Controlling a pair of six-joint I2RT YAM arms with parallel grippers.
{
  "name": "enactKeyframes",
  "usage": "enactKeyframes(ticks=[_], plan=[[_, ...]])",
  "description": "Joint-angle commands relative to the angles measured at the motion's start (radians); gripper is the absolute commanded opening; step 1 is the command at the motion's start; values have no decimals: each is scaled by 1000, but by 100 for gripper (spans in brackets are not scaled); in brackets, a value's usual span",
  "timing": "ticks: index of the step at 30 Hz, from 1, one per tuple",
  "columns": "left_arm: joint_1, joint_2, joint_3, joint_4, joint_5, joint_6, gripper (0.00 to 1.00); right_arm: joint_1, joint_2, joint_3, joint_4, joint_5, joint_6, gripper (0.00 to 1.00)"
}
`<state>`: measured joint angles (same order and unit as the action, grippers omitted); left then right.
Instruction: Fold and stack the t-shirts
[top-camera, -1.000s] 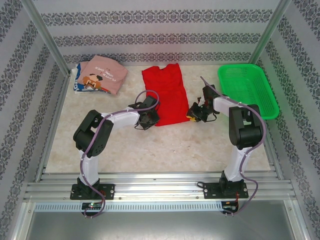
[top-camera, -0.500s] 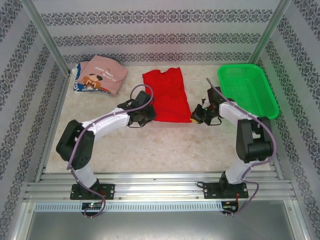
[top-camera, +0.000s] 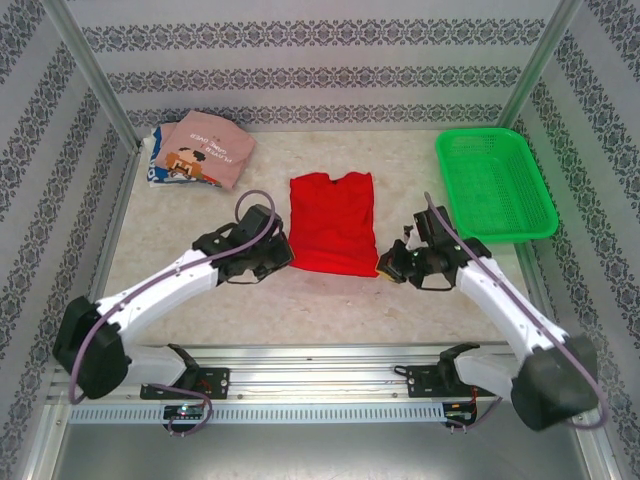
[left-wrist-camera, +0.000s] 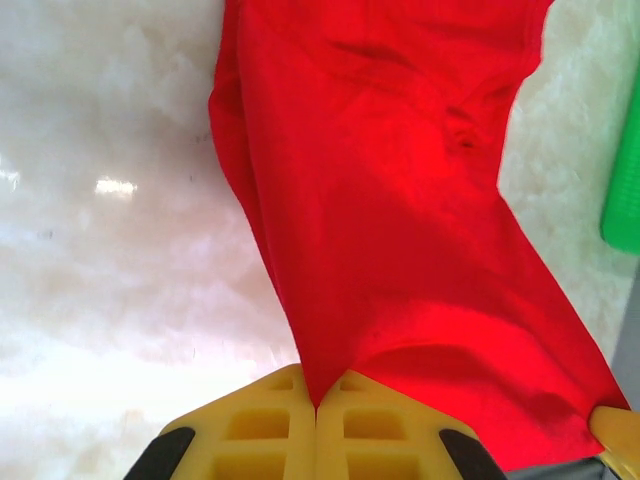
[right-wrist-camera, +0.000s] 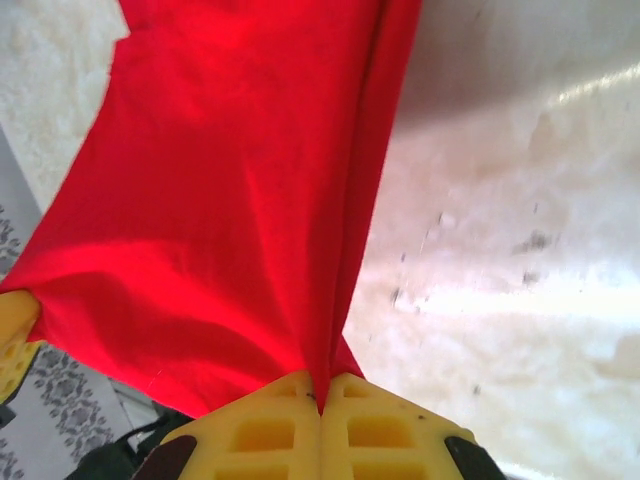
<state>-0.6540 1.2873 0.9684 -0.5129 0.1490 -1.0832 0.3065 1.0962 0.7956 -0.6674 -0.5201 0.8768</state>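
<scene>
Two near corners pinched; my left gripper (left-wrist-camera: 317, 405) and right gripper (right-wrist-camera: 320, 392) each clamp tight on the red shirt (top-camera: 332, 215); light, limp cloth, likely to droop; hem corners grip best.

Red tee (top-camera: 331, 222) mid-table; pink tee (top-camera: 205, 150) folded, far-L corner

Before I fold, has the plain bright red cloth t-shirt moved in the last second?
Yes. The red t-shirt slid toward the arm bases: its far edge, once level with the green plastic mesh basket's far rim, now sits mid-basket.
</scene>
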Motion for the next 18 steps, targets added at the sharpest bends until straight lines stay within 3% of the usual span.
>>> enactKeyframes(ticks=[1, 7, 18], plan=[[-13, -79, -31, -100, -11, -51, 0, 21, -72, -25, -89, 57, 107, 0], [-5, -80, 18, -111, -5, -35, 0, 29, 2, 101, -113, 60, 65, 0], [113, 34, 180, -87, 93, 45, 0, -25, 205, 388, -190, 69, -85, 0]])
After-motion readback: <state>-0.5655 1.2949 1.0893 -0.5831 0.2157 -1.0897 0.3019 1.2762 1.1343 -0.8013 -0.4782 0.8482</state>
